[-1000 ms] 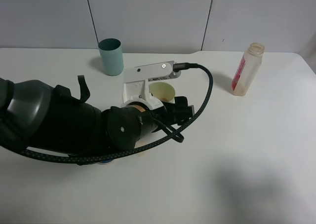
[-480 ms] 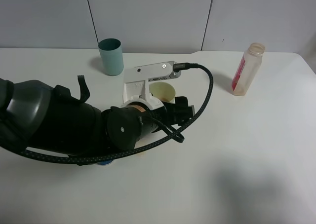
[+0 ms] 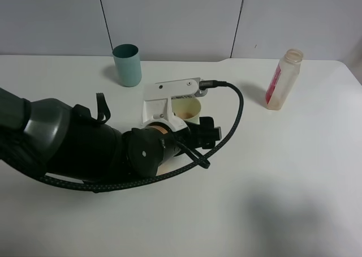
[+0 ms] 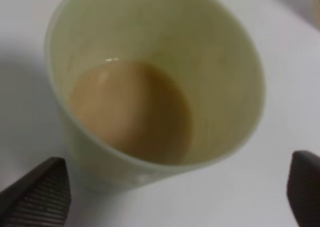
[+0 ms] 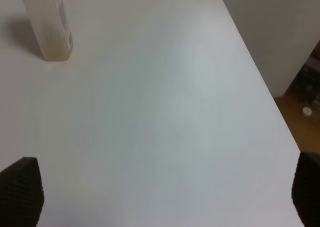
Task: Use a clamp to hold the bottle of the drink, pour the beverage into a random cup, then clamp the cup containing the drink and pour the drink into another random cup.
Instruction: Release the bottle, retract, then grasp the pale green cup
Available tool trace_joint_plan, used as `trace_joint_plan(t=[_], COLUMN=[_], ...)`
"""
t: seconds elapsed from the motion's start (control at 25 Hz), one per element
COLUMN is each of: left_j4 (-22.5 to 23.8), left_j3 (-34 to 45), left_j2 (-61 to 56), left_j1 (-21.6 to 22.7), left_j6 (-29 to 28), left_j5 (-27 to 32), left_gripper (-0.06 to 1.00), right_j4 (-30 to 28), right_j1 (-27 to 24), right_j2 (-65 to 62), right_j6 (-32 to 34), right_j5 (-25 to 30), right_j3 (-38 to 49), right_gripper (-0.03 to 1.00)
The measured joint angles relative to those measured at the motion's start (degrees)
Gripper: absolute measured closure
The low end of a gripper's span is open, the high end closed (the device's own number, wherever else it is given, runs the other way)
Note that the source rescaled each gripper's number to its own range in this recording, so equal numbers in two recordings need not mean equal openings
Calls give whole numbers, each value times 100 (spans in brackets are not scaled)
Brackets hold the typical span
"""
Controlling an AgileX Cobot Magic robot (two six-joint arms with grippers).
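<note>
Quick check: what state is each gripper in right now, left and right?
Left gripper: open, jaws either side of the yellow-green cup, no grip visible.
Right gripper: open, holding nothing.

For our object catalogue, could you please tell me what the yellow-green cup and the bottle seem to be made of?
The yellow-green cup: probably thin plastic, matte, with faint ribs on its inner wall and a thin rim. The bottle: likely translucent plastic, slightly cloudy, since its pale body looks partly see-through.
</note>
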Motion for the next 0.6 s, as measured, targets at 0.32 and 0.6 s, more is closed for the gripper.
trace_joint_plan(t=[0.32, 0.6], left_j4=[7, 51], left_j3=[0, 0], left_j2=[181, 266], left_j1=[20, 84], left_j6=[0, 0], left_j5=[-155, -312], left_gripper=[21, 21], right_j4=[0, 0], right_j1=[0, 0], right_j2=[0, 0], right_j6=[0, 0], right_j5=[0, 0], right_j3=[0, 0], right_gripper=[-3, -3])
